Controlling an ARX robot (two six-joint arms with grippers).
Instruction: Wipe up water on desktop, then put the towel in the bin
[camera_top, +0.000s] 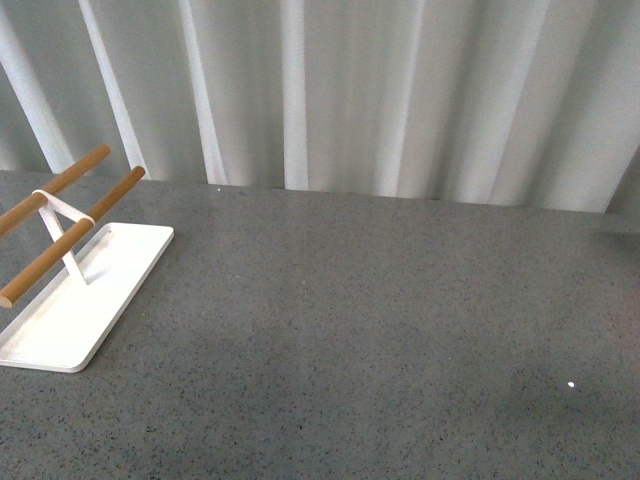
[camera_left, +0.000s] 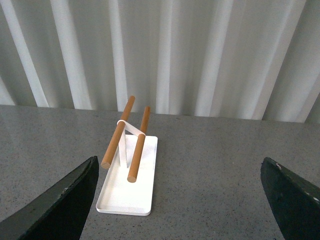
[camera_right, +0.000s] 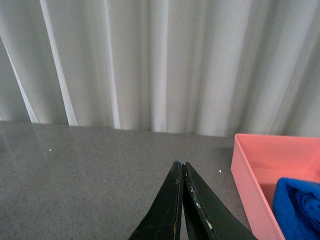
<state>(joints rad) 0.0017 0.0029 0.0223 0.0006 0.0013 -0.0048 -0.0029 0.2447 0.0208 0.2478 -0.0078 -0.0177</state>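
Here the right gripper (camera_right: 182, 172), black fingers pressed together with nothing between them, hovers over the speckled dark grey stone-like desktop (camera_top: 380, 330); just beside it the bright royal-blue microfibre towel (camera_right: 299, 207) lies inside a pink plastic bin (camera_right: 250, 180); the left gripper (camera_left: 177, 200) gapes wide, empty, before a white rectangular tray rack with two wooden bars (camera_left: 131, 170); white pleated curtain (camera_top: 400, 90) behind.

Broad, flat, dark grey stone-like desktop (camera_top: 380, 330) with fine black and white speckles, extending to the pale pleated curtain at its far edge; the surface appears matt and dry, with one tiny white fleck towards its right side. Bright royal-blue soft microfibre towel (camera_right: 299, 210), bunched into loose folds, lying inside the salmon-pink rectangular plastic bin (camera_right: 250, 180), against its near wall; only part of the cloth shows, in the right wrist view. The bin stands on the desktop (camera_right: 90, 170).
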